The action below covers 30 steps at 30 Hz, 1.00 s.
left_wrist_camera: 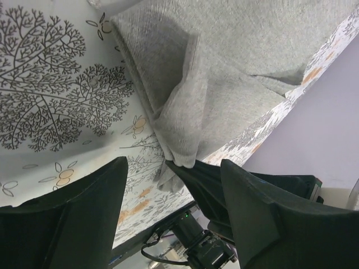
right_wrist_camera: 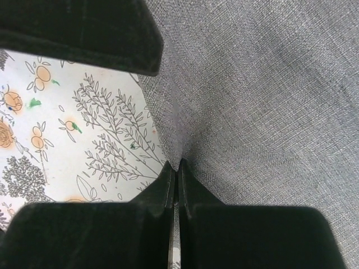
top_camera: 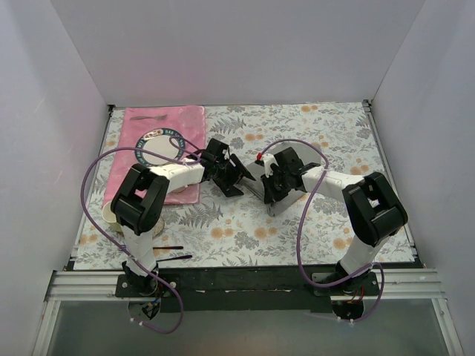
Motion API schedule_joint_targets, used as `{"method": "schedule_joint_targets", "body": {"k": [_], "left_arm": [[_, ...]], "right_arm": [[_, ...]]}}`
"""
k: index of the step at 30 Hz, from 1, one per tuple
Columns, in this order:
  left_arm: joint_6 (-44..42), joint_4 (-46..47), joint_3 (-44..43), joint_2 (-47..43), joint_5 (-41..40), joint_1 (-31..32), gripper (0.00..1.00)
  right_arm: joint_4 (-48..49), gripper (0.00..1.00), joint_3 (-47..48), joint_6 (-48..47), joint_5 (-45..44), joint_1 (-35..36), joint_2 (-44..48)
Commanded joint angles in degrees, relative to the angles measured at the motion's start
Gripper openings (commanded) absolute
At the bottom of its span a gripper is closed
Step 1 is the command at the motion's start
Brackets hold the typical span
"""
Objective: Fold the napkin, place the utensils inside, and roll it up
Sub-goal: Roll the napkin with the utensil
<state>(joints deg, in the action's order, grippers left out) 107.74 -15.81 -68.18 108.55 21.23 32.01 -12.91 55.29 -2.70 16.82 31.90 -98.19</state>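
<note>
Top, L-wrist and R-wrist views. We read the floral-print table (top_camera: 334, 141) as the ground of the scene, w/ both arms reaching from the near edge toward its ctr. A pink placemat (top_camera: 185, 119) lies at the far-left corner, long axis running far to near, and carries a round dark-rimmed plate (top_camera: 157, 141) that the L arm partly covers. The napkin (left_wrist_camera: 224, 73), plain grey cloth, sits near the table's ctr between the two wrists. From above we see only slivers of it around the R wrist, so its full outline cannot be told there. In the L-wrist view it is bunched and folded over itself, the long axis of the bunch running from the frame's top down to a narrow tip that points at the gap between the L fingers. The left gripper (left_wrist_camera: 173, 165) has its jaws well apart and clamps nothing. Whether the cloth tip reaches between them we cannot tell. The right gripper (right_wrist_camera: 177, 168) has its jaws pressed together on the napkin's edge, the weave puckering toward the pinch. A thin dark utensil (top_camera: 177, 257) lies near the L arm's base, long axis approx. left-right.
</note>
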Motion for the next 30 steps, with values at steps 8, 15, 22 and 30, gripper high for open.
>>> {"method": "schedule_joint_targets", "body": {"k": [8,15,22,30], "left_arm": [[4.8,5.5,1.1,4.6,0.2,1.1,0.62],[4.8,5.5,0.5,6.0,-2.3,1.3,0.36],[4.2,1.8,-1.7,6.2,-3.4,1.2,0.02],[3.6,-4.8,-5.1,7.3,-3.3,1.4,0.0]], "right_arm": [[-1.4,0.01,-2.4,2.3,5.4,-1.7,-0.3],[-1.8,0.01,-2.7,2.3,4.4,-1.7,0.4],[-4.4,0.26,-2.1,-0.2,-2.0,-1.5,3.2],[-6.3,0.5,-0.7,-2.1,-12.0,1.0,9.0]]}}
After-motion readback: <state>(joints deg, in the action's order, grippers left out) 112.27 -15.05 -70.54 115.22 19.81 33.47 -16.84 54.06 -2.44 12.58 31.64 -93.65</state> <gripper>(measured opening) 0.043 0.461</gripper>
